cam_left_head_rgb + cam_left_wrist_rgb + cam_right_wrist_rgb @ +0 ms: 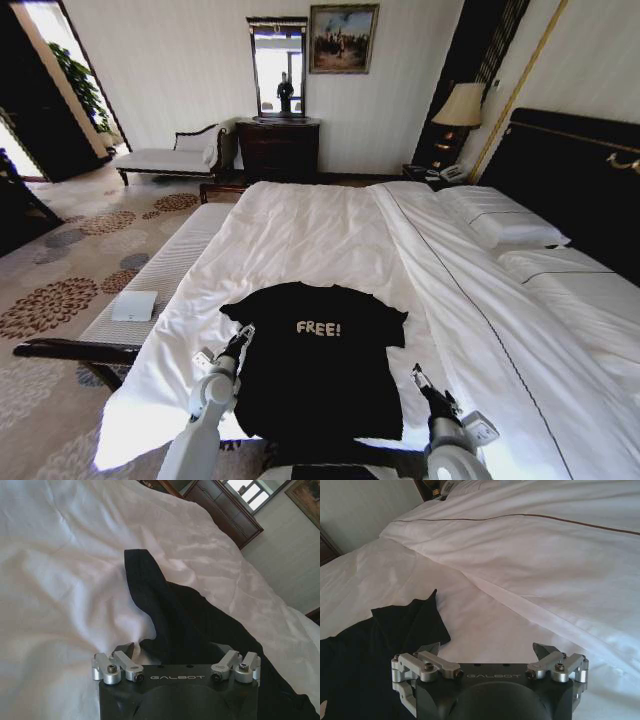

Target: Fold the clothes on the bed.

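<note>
The clothes are one black T-shirt [315,375] with white "FREE!" lettering, lying flat and face up on the near end of the bed's white sheet [320,225]. My left gripper [243,336] hovers at the shirt's left sleeve. In the left wrist view this gripper [174,649] is open, with black fabric [170,610] under and between its fingers and the sleeve [142,572] stretching away. My right gripper [420,378] is beside the shirt's right edge. It [485,650] is open over bare sheet, and the right sleeve [412,622] lies just beside one finger.
A folded white duvet [480,300] and pillows [505,225] fill the bed's right side below the dark headboard [560,170]. A white-cushioned bench [160,270] with a white item [134,305] runs along the left. A chaise [170,157], dresser [278,148] and lamp [460,105] stand far off.
</note>
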